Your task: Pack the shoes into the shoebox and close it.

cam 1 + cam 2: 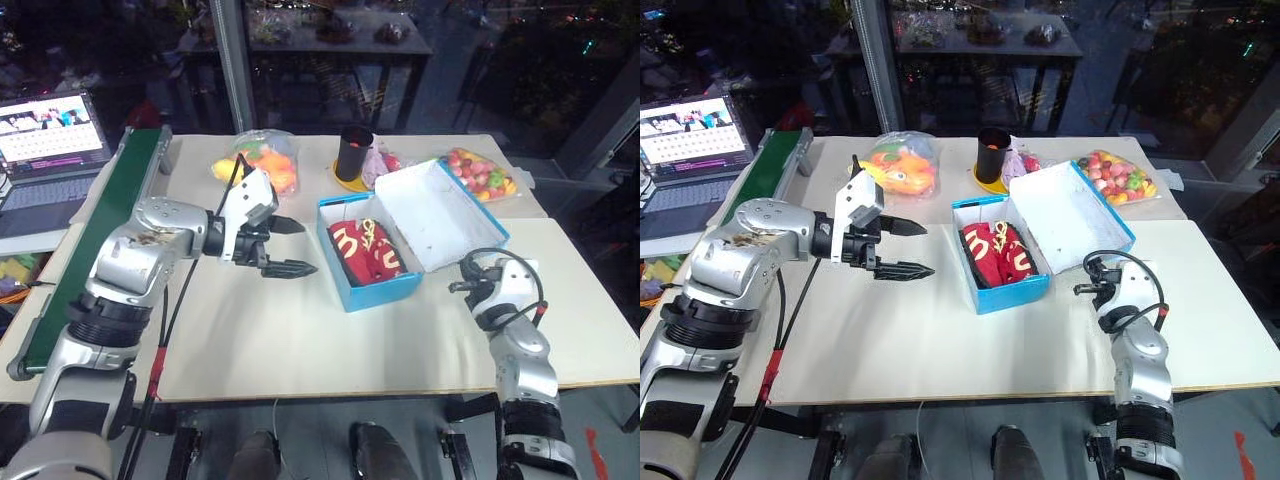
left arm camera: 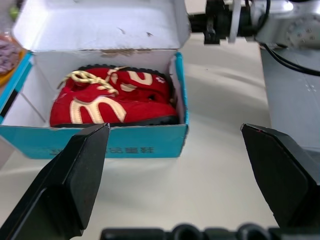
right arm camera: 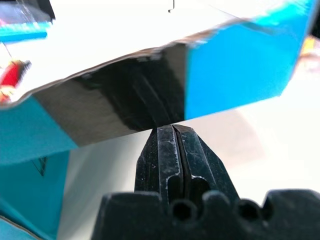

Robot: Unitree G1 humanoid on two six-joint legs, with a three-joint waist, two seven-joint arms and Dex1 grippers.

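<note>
The cyan shoebox (image 1: 375,292) stands open in the middle of the table, its white-lined lid (image 1: 440,212) leaning back to the right. Both red shoes (image 1: 365,250) with gold trim lie side by side inside it. My left gripper (image 1: 308,247) hovers open just left of the box, pointing at it; in the left wrist view the shoes (image 2: 115,97) lie beyond its spread fingers (image 2: 75,170). My right gripper (image 3: 172,135) is shut, empty, to the right of the box, with its tip right under the edge of the raised lid (image 3: 125,60).
A black cup (image 1: 352,152), a clear bag with an orange toy (image 1: 262,160) and a bag of coloured sweets (image 1: 480,172) sit behind the box. A long green board (image 1: 110,215) lies along the table's left edge, with a laptop (image 1: 50,135) beyond it.
</note>
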